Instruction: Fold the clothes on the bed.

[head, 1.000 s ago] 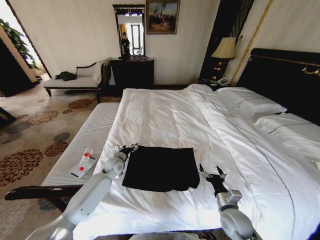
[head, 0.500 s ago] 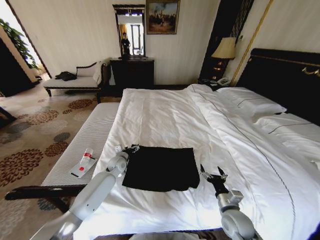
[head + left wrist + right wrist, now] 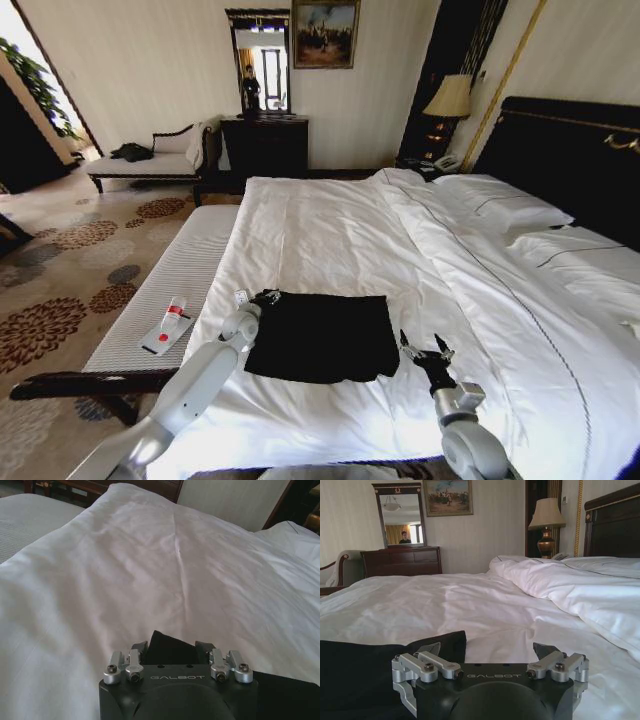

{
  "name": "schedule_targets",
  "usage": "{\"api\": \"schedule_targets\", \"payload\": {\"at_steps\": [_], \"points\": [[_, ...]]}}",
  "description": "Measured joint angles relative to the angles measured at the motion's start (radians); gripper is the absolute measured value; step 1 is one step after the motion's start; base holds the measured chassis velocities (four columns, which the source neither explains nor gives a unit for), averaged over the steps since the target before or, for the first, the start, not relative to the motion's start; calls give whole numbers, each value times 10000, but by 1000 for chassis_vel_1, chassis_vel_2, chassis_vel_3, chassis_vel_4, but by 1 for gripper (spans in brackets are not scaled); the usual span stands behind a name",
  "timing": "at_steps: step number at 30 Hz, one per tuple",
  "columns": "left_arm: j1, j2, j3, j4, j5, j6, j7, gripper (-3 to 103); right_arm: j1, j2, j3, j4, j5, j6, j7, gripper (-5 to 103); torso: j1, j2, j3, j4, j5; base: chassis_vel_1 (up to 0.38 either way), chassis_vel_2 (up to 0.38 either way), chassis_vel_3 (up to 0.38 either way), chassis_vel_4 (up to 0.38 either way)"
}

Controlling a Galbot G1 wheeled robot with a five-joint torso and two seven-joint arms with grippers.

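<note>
Over the last second our left gripper (image 3: 268, 297) has crept in along the duvet to the shirt's (image 3: 322, 336) far left corner; its fingers now stand apart either side of that corner, as the left wrist view shows, with nothing clamped yet; our right gripper (image 3: 421, 349) has hardly stirred, and sits just off the shirt's right edge, jaws spread and empty. We judge this to mean both sides are being lined up for another fold, the left nearer to a pinch than the right. The shirt lies flat on the near part of the bed (image 3: 330, 230), already reduced to a dark rectangle, no lettering showing; its long axis runs across the bed, left to right, its short sides facing our two grippers.
</note>
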Motion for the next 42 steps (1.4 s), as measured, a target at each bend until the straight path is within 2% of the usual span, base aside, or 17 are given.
{"api": "schedule_targets", "payload": {"at_steps": [2,3,6,9,10,12,14,20,25,29,30,34,35,38,39,42], "points": [[25,-8,1,4,10,1,0,48,-13,26,-2,0,4,15,19,100,0,0,0,0,0,0,0,0,0],[25,-8,1,4,10,1,0,48,-13,26,-2,0,4,15,19,100,0,0,0,0,0,0,0,0,0],[78,-21,1,41,45,7,1,32,-57,35,13,16,19,45,46,100,0,0,0,-1,0,0,0,0,0],[90,-40,-4,95,69,9,1,27,-86,30,42,59,29,51,60,100,0,0,0,-1,0,0,0,0,0],[90,-64,-13,127,80,9,1,16,-101,29,56,87,37,52,74,100,0,0,0,0,-1,0,0,0,0],[85,-83,-18,145,83,9,0,16,-117,28,66,105,41,54,82,100,0,0,0,-1,-1,0,0,0,0],[59,-116,-28,157,87,3,-4,7,-140,27,81,120,47,58,92,100,0,0,0,-2,-1,0,0,0,0],[39,-121,-30,77,79,-28,-24,4,-52,-58,70,122,115,23,144,100,0,-1,0,-2,0,0,0,0,0],[47,-94,-25,-8,74,-52,-34,4,372,-452,50,236,680,-439,310,100,0,0,0,-1,0,0,0,0,0],[137,-19,-6,-137,132,-55,-35,3,1308,-1028,33,193,2475,-1178,562,100,0,0,0,-1,0,0,0,0,0],[137,-19,-6,-137,132,-55,-35,3,1308,-1028,33,193,2475,-1178,562,100,0,0,0,-1,0,0,0,0,0],[329,35,-88,-295,169,-55,-1,2,2499,-1533,-124,-300,4583,-1871,653,100,0,-1,1,0,0,0,0,0,0],[329,35,-88,-295,169,-55,-1,2,2499,-1533,-124,-300,4583,-1871,653,100,0,-1,1,0,0,0,0,0,0],[473,86,-130,-360,220,-58,5,2,3440,-1917,-281,-877,6255,-2583,333,100,1,-1,1,-1,0,0,0,0,0],[473,86,-130,-360,220,-58,5,2,3440,-1917,-281,-877,6255,-2583,333,100,1,-1,1,-1,0,0,0,0,0],[583,185,-130,-445,242,-87,-1,2,4364,-2106,-484,-1548,7298,-3169,29,100,1,-2,1,0,-1,0,0,0,0]]}}
